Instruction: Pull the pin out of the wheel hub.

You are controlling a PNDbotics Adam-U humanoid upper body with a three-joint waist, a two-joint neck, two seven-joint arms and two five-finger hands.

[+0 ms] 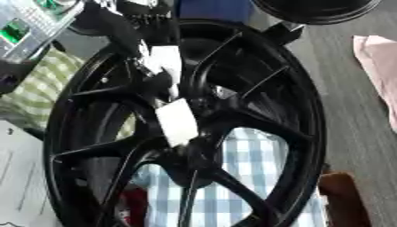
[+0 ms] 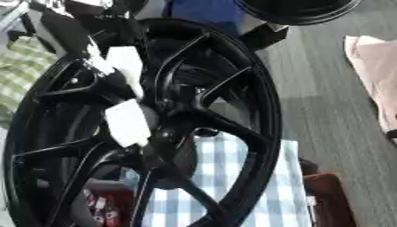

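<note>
A large black wheel (image 1: 186, 128) fills nearly all of my view, lying flat with its spoked face turned up toward the head camera. Its rim runs from the top of the frame to the bottom. Through the gaps between the spokes I see a blue-and-white checked cloth (image 1: 248, 177) beneath it, and a green-checked cloth (image 1: 39, 88) at the left.

My left arm comes in from the upper left, and its hand (image 1: 159, 62) sits against the wheel's face just above the hub (image 1: 194, 146) (the hand is mostly black on black, with pale panels catching the light). A white, blocky part (image 1: 177, 122) lies right over the hub centre, touching it. I cannot tell whether the fingers are open or closed round anything, and I cannot make out the pin itself; if it is in the hub, it is hidden behind that white part.

A second dark, round object (image 1: 314, 11) shows at the top right, a pink cloth (image 1: 380, 66) lies on the grey floor at the right edge, and something brown (image 1: 345, 199) sits at the lower right.
</note>
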